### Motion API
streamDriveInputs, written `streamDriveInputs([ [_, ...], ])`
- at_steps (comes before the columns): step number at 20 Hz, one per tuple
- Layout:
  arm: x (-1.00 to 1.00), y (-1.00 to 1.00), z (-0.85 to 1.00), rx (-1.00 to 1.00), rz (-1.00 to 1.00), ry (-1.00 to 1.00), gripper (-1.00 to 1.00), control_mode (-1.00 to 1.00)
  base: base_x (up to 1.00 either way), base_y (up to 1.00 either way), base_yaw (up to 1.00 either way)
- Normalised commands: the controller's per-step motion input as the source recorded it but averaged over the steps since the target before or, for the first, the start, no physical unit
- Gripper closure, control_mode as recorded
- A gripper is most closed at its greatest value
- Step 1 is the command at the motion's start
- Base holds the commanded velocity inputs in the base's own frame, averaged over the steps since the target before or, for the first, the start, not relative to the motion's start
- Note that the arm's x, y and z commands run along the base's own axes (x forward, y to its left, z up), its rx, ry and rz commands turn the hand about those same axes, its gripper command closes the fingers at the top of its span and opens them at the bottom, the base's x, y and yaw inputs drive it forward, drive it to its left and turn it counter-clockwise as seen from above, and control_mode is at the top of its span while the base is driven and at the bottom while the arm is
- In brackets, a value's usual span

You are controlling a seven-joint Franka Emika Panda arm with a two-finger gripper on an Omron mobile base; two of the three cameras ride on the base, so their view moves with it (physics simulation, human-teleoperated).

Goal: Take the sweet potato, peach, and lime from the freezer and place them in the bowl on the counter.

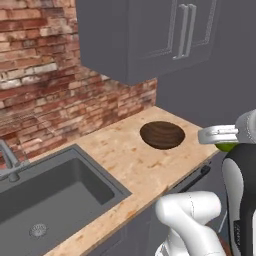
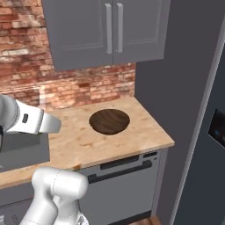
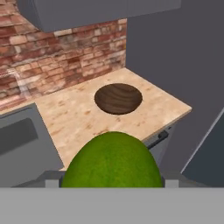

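Lime (image 3: 112, 161) fills hand view; bowl (image 3: 118, 98) beyond

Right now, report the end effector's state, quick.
End effector: closed on the lime, short of the bowl.

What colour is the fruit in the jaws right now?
Bright green: it's the lime, seen best in the hand view, close to the camera, with the bowl ahead.
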Motion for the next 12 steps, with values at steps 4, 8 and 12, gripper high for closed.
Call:
streamDriveInputs([
  [4, 0.00, 0.00, 0.00, 0.00, 0.00, 0.00, 1.00, 1.00, 0.62, -0.22, 0.06],
  [8, 0.00, 0.00, 0.00, 0.00, 0.00, 0.00, 1.00, 1.00, 0.61, -0.51, 0.28],
  [12, 0.00, 0.00, 0.00, 0.00, 0.00, 0.00, 1.00, 1.00, 0.54, -0.60, 0.32],
])
